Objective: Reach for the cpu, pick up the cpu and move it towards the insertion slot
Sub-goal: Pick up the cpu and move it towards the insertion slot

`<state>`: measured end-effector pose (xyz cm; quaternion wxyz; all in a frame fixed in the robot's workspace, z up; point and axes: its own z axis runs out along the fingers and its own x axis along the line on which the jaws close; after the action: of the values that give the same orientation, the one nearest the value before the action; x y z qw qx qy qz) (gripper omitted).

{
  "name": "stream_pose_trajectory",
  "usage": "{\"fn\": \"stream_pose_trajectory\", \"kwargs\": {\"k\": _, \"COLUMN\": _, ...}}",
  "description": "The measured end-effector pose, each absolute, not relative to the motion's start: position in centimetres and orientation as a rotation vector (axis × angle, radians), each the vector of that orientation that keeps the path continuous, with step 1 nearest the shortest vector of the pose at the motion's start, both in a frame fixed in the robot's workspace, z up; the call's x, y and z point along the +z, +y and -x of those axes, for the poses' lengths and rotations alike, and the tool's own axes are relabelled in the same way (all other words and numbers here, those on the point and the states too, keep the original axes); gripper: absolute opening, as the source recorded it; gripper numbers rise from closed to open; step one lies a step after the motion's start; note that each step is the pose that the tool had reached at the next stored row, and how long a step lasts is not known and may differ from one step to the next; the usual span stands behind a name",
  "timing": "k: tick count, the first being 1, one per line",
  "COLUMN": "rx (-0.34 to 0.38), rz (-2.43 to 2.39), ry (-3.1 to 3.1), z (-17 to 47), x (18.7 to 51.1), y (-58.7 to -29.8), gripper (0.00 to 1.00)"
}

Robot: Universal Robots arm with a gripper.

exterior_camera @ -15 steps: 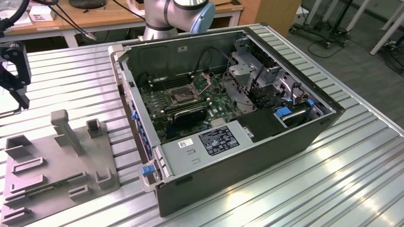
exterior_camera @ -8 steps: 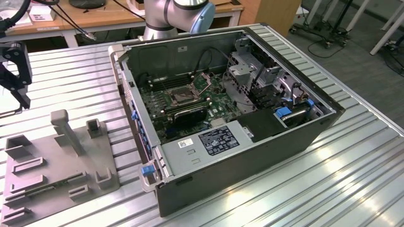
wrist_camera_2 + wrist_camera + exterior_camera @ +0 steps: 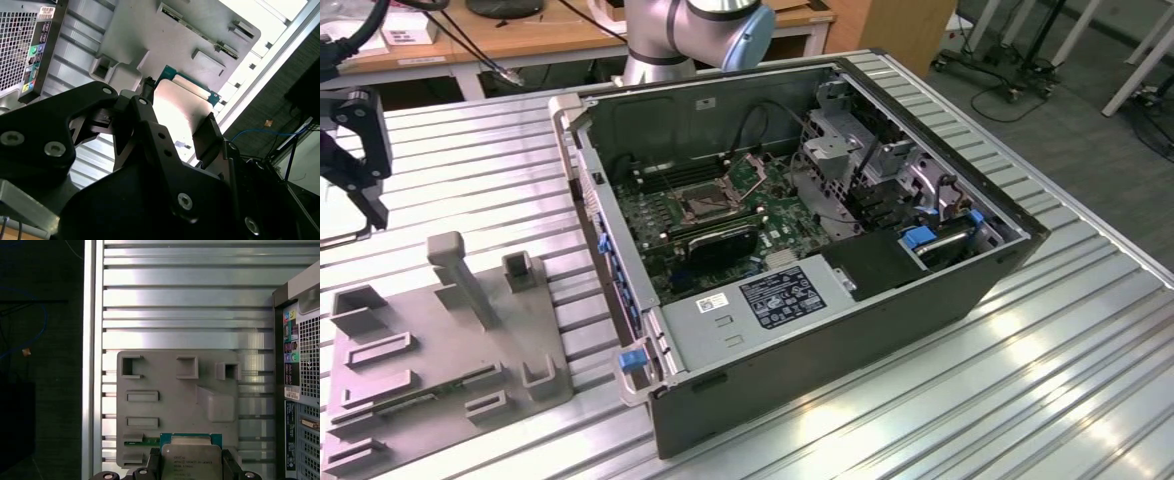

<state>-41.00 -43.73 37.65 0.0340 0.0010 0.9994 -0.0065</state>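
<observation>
The cpu (image 3: 191, 462) is a silvery square chip with a green rim, and it sits between my gripper's black fingers (image 3: 155, 460). In the second wrist view the cpu (image 3: 182, 102) hangs above the grey fixture plate (image 3: 165, 40), with my gripper (image 3: 177, 114) shut on two of its edges. In the exterior view my gripper (image 3: 368, 205) is high over the table at the far left, above the plate (image 3: 440, 340). The insertion slot (image 3: 699, 206) is a dark square socket with a metal frame. It lies inside the open computer case, well to the exterior view's right of my gripper.
The open computer case (image 3: 854, 300) stands in the middle of the ribbed metal table (image 3: 1067, 380), its wall (image 3: 594, 200) rising between gripper and socket. Upright blocks (image 3: 454, 275) stick up from the fixture plate. The table's edge (image 3: 90, 340) and dark floor lie beyond the plate.
</observation>
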Motion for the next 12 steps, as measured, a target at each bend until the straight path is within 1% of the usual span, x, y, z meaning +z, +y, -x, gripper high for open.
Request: {"fn": "stream_pose_trajectory", "kwargs": {"k": 12, "rx": -0.020, "rz": -0.003, "ry": 3.074, "z": 40.65, "x": 37.65, "y": -43.73, "gripper": 0.55}}
